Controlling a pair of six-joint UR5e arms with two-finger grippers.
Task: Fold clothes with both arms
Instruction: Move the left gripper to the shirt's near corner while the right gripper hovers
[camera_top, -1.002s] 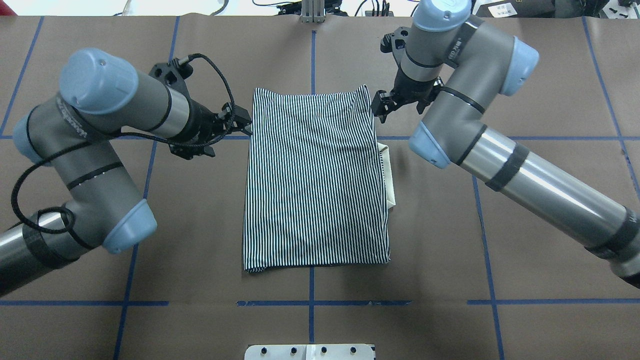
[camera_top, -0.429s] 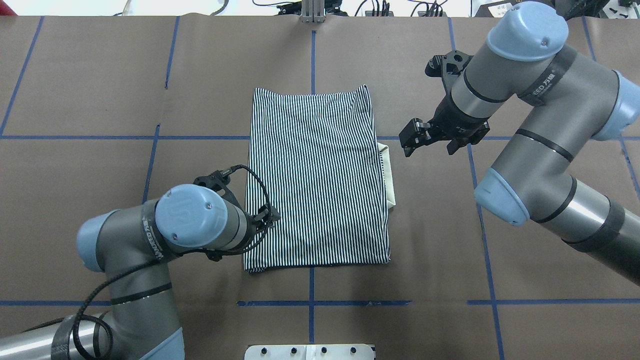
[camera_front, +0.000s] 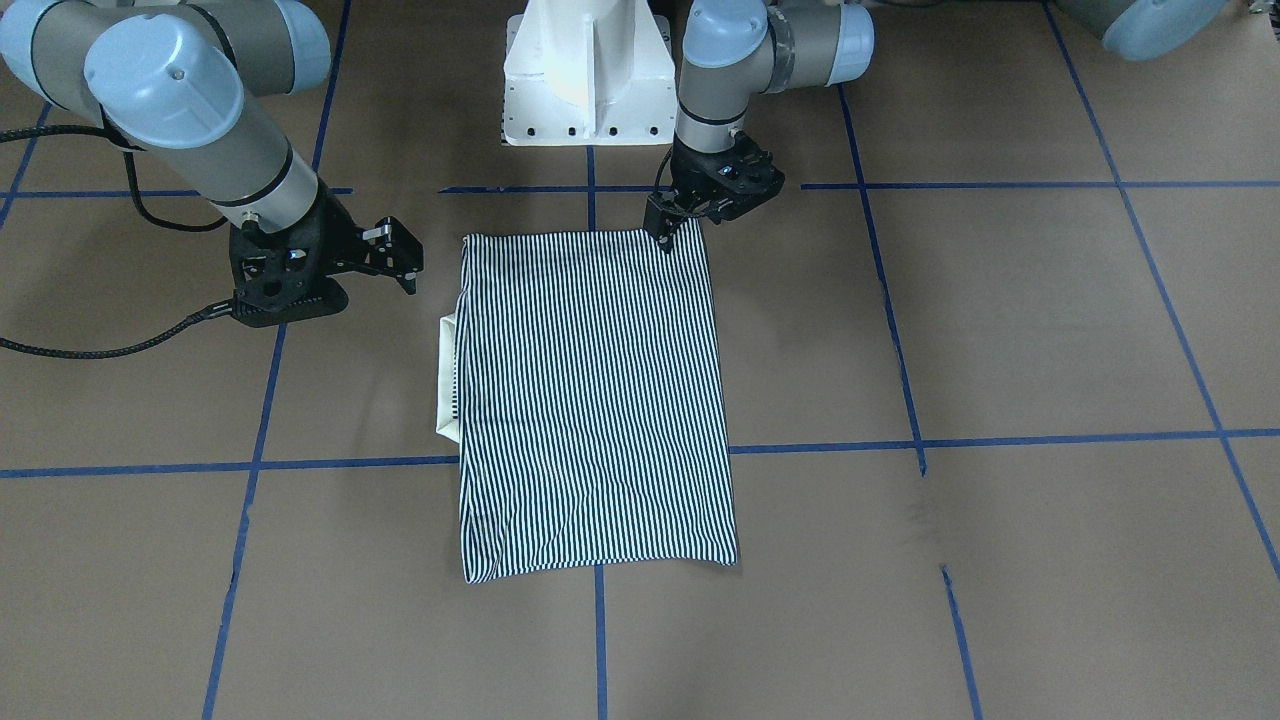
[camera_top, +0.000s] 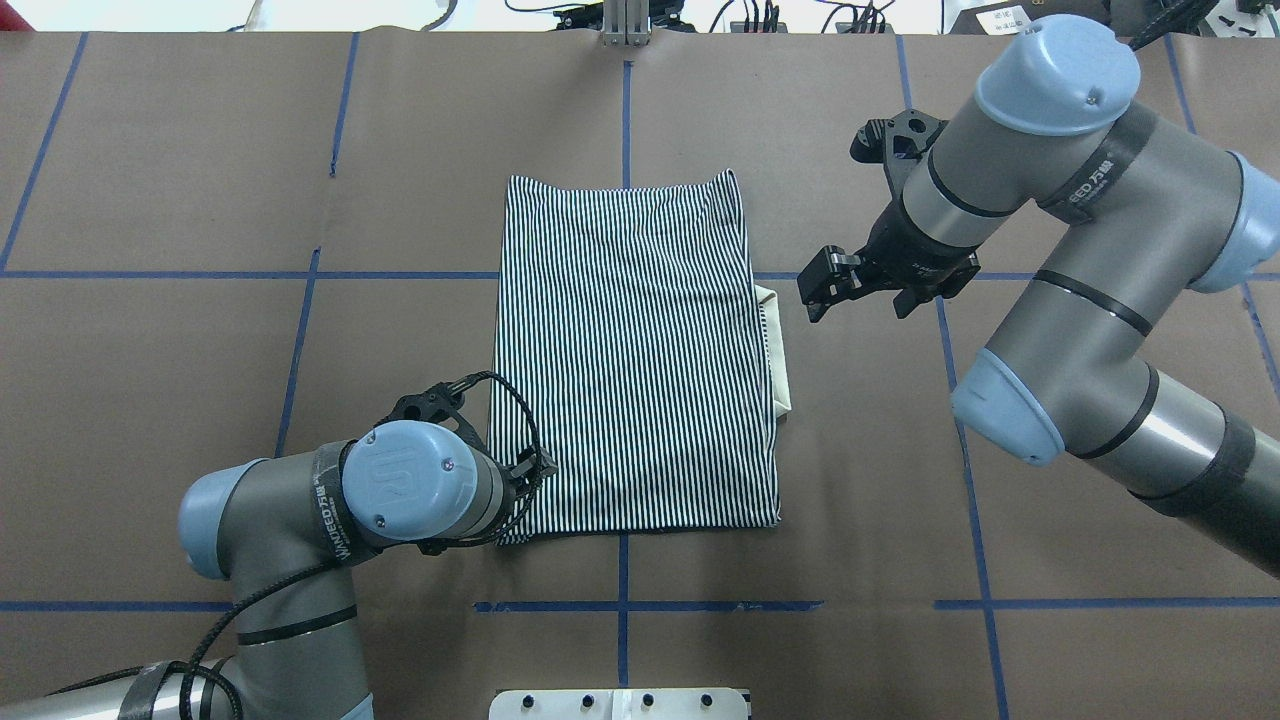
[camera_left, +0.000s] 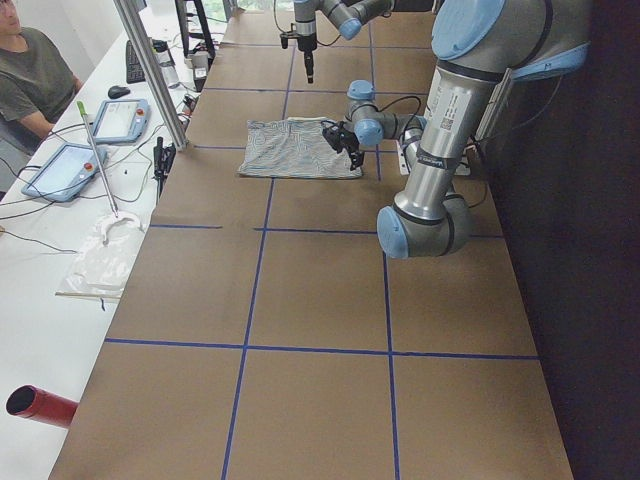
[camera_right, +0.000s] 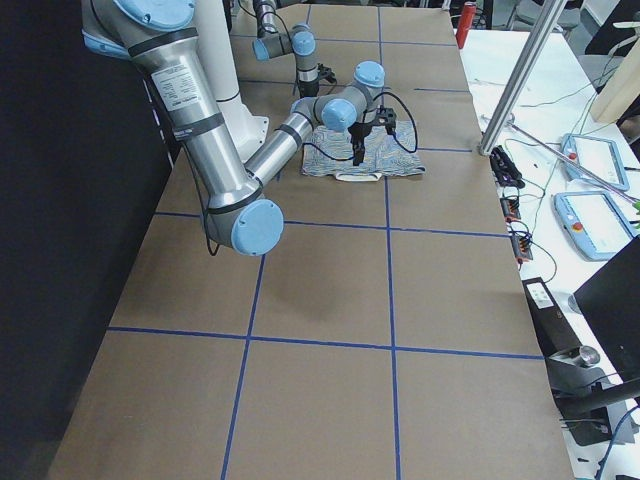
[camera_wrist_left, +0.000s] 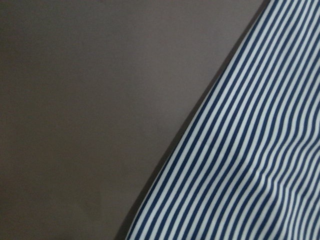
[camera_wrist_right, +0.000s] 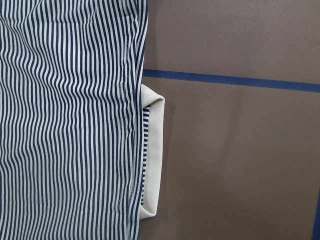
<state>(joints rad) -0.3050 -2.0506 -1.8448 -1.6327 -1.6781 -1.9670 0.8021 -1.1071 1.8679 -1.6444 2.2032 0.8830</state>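
My left end effector (camera_front: 664, 233) has run down the desk (camera_top: 150, 350) along the left edge of the shirt (camera_top: 630, 350). A second ago it was at the far corner, and now it is low over the near-left corner. I take this as lining up for the next fold, which would carry the near hem away from me. The shirt itself has not shifted. It lies mid-desk as a flat striped rectangle with the cream collar (camera_top: 783, 350) poking out on its right side. My right end effector (camera_top: 815, 293) has pulled back from the far-right corner and hovers just beside the collar, fingers apart and empty.

Overhead, my own wrist covers the left fingertips, and that wrist's camera shows only cloth edge and bare desk. The left fingers are apart, but I cannot tell whether they touch the fabric. The sleeves, placket and logo are folded out of sight.
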